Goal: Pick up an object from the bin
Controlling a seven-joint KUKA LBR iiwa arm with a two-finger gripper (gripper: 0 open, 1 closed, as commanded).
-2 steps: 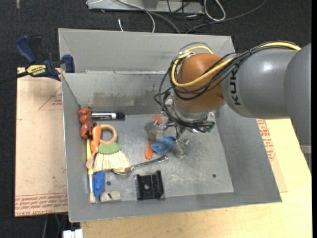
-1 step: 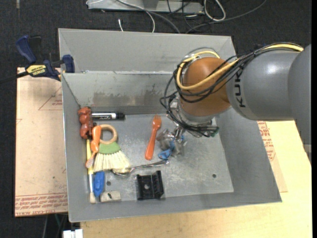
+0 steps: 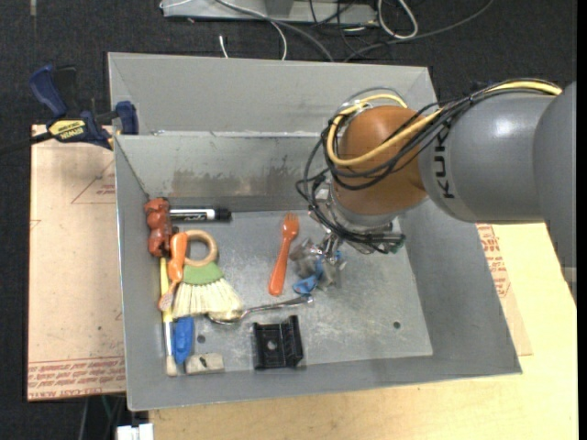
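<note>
The gripper (image 3: 323,257) hung low near the middle of the grey metal bin (image 3: 413,337), beneath the arm's round orange wrist cover. Whether it was open or closed could not be told; the cover and cables hid much of it. It sat directly over a small blue thing (image 3: 305,285) lying on the bin floor, its exact kind unclear. Whether that thing was gripped, or merely touched, could not be seen.

Just to the left lay an orange plastic spoon (image 3: 283,257), bowl toward the back wall. A metal spoon (image 3: 252,312) lay near the blue thing's front side, its handle tip close to it. A black rectangular block (image 3: 277,344) sat near the front. A black marker (image 3: 199,214) lay along the back wall. At the left wall was a heap: a wooden ring (image 3: 198,248), a pale bristle brush (image 3: 204,296) and other small pieces.

Likely risks: the small blue thing could slip out of a partial grip, or closing could catch the metal spoon's handle and drag it along.
</note>
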